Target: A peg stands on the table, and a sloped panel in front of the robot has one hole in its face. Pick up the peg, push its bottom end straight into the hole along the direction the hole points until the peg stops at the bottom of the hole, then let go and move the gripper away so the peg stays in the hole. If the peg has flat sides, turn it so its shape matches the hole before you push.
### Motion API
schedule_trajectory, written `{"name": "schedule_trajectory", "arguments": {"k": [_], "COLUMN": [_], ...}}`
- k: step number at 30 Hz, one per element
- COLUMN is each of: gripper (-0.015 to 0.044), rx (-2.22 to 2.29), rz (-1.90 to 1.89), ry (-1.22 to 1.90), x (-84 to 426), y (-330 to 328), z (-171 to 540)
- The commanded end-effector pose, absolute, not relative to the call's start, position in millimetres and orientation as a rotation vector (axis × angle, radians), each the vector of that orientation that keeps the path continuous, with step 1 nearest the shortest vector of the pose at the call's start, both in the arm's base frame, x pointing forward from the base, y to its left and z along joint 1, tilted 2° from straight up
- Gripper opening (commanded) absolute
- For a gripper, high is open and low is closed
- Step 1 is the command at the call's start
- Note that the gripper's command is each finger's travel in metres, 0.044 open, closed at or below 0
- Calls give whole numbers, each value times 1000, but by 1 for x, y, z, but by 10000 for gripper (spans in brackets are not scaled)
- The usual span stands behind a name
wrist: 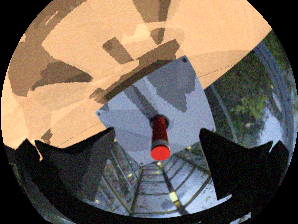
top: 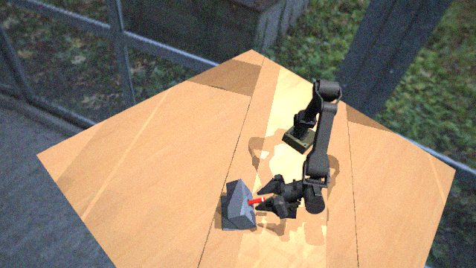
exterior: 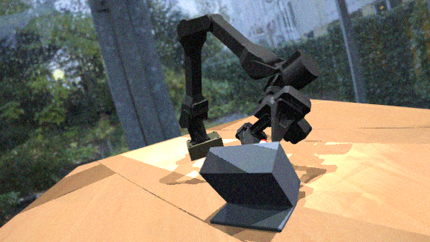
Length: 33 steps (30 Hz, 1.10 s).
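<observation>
Peg [top: 256,201] axis runs from the panel [top: 238,204] hole straight back between the released, wide-open gripper [top: 265,199] fingers.

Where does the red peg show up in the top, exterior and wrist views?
Top: the red peg juts from the grey panel, lower centre, between the open gripper fingers.
Exterior: only its tip peeks over the panel's top edge, centre.
Wrist: dead centre, end-on, sunk in the panel.
Shared landmark: the grey panel.
</observation>
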<state>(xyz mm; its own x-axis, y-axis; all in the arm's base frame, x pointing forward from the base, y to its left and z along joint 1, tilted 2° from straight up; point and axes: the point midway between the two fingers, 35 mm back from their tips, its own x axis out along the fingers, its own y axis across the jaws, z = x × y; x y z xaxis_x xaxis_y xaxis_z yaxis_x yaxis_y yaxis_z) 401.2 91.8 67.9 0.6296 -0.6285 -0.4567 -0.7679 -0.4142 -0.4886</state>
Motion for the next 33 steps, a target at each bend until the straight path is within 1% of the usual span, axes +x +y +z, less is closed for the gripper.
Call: {"name": "schedule_trajectory", "arguments": {"k": [1,33], "gripper": [440,440], "rx": [-2165,-2162], "rz": [259,277], "ry": [1083,1087], "x": [398,369], "y": [98,131], "z": [72,88]}}
